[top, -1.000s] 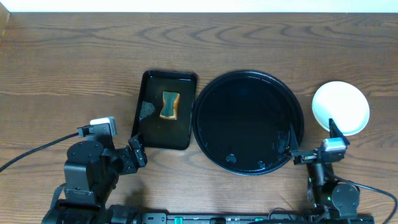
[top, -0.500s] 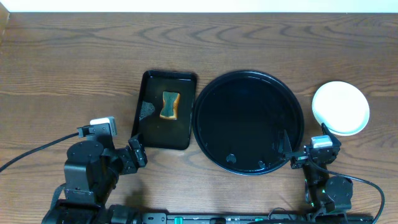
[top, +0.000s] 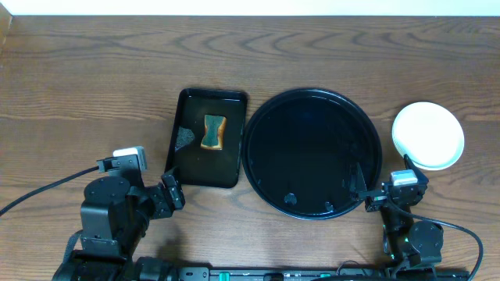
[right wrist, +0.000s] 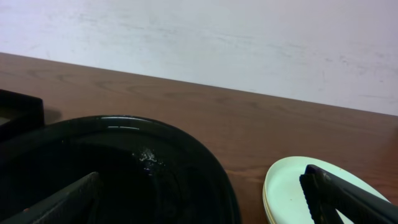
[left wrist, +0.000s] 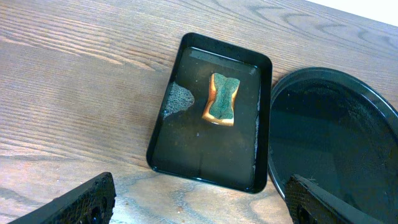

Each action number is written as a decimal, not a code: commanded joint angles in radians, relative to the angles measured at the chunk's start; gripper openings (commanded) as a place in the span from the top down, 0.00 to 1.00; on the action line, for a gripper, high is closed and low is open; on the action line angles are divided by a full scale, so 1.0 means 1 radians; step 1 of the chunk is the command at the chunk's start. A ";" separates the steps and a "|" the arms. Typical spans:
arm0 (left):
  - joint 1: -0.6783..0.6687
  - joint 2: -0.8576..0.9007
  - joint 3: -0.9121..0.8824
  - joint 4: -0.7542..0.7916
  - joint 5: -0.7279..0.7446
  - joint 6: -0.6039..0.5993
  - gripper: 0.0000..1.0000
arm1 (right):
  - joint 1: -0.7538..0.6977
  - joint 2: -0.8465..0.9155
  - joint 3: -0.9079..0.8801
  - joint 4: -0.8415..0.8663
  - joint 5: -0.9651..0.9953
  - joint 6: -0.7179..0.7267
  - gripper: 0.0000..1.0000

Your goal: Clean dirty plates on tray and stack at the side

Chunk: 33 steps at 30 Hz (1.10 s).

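Two trays (top: pixel 312 152); one plate stack (top: pixel 427 135) at right, plate count indeterminate. Left gripper (left wrist: pixel 199 190) and right gripper (right wrist: pixel 202 180) both released.

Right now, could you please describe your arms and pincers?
Both are black. The left arm is bulky, with a grey camera block and a black cable trailing left; the right arm is slimmer. Left pincer and right pincer have dark fingers.

Brown wooden table (top: pixel 78 78): matt, with visible grain, as I read it from my station. Large round black tray (top: pixel 312 148): smooth, high-gloss, mirror-like. Small rectangular black tray (left wrist: pixel 205 152): glossy under a wet, foamy film. Green-and-orange sponge (left wrist: pixel 221 99): rough, porous. Pale round plates (top: pixel 428 134): smooth, satin; I cannot tell their material.
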 commanded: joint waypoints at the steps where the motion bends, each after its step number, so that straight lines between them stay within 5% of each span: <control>1: -0.002 -0.002 -0.005 0.000 -0.001 0.009 0.12 | 0.008 -0.003 -0.002 -0.003 -0.001 -0.011 0.01; 12: -0.002 -0.036 -0.048 0.010 -0.005 0.092 0.12 | 0.008 -0.003 -0.002 -0.003 -0.001 -0.011 0.01; 25: 0.040 -0.398 -0.663 0.714 0.069 0.134 0.12 | 0.008 -0.003 -0.002 -0.003 -0.001 -0.011 0.01; 33: 0.102 -0.541 -0.869 1.020 0.045 0.153 0.12 | 0.008 -0.003 -0.002 -0.003 -0.001 -0.011 0.01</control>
